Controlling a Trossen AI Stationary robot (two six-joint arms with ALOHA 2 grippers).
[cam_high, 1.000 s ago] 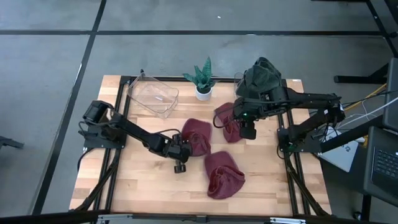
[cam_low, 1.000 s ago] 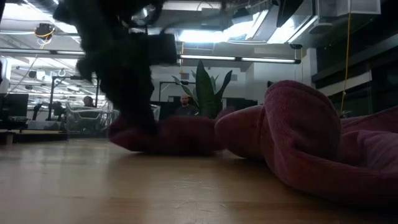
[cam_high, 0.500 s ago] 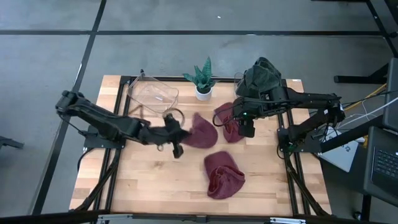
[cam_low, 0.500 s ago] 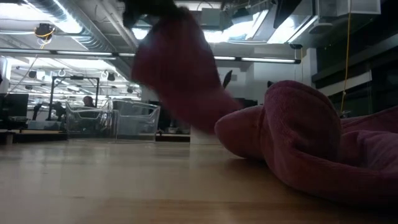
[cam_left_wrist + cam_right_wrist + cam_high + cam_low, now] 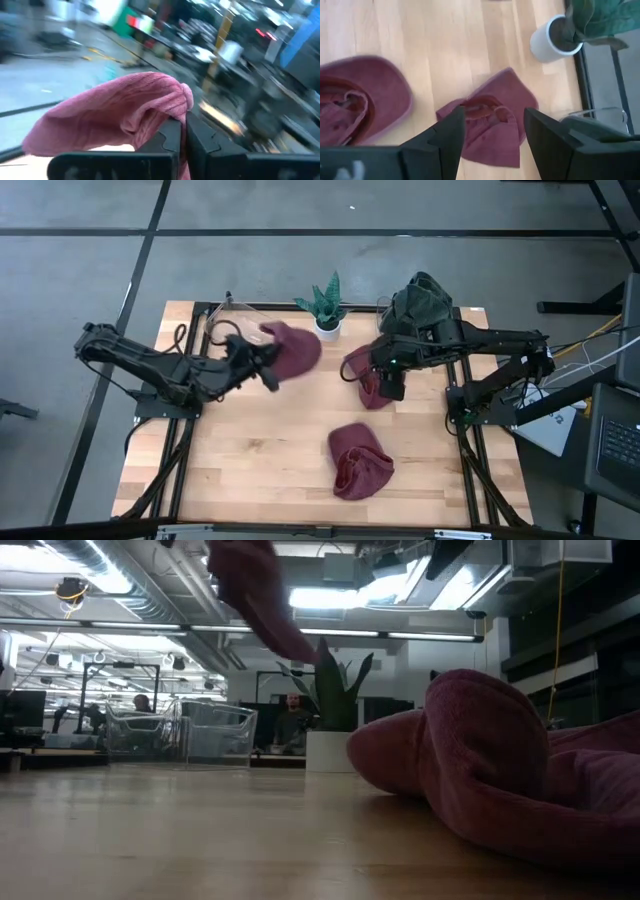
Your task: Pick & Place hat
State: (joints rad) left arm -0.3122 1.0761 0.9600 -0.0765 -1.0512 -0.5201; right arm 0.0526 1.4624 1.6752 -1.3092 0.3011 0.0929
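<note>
Three maroon knit hats are in view. My left gripper (image 5: 264,367) is shut on one hat (image 5: 292,347), which is up in the air beside the clear plastic bin (image 5: 246,332); the low view shows this hat (image 5: 262,588) high above the table. A second hat (image 5: 364,374) lies flat near the plant. My right gripper (image 5: 492,117) hovers open above this hat (image 5: 490,131), its fingers standing to either side of it without touching. The third hat (image 5: 360,460) lies crumpled near the table's near edge. My left gripper pinches a bunched fold at the hat's edge (image 5: 181,101) between its two shut fingers (image 5: 172,140), coming from the table's left side. The hat is lifted clear of the table. Its body (image 5: 105,117) billows out beyond the fingers.
A potted plant in a white pot (image 5: 327,313) stands at the far edge between the bin and the right arm. A dark green cloth (image 5: 420,300) sits at the far right corner. Bare wood (image 5: 250,450) lies open on the near left.
My left gripper has risen from the table's middle and swung toward the far left, toward the bin, keeping its hold. The hat it holds was resting on the table a second ago and is now lifted clear, swinging through the air.
</note>
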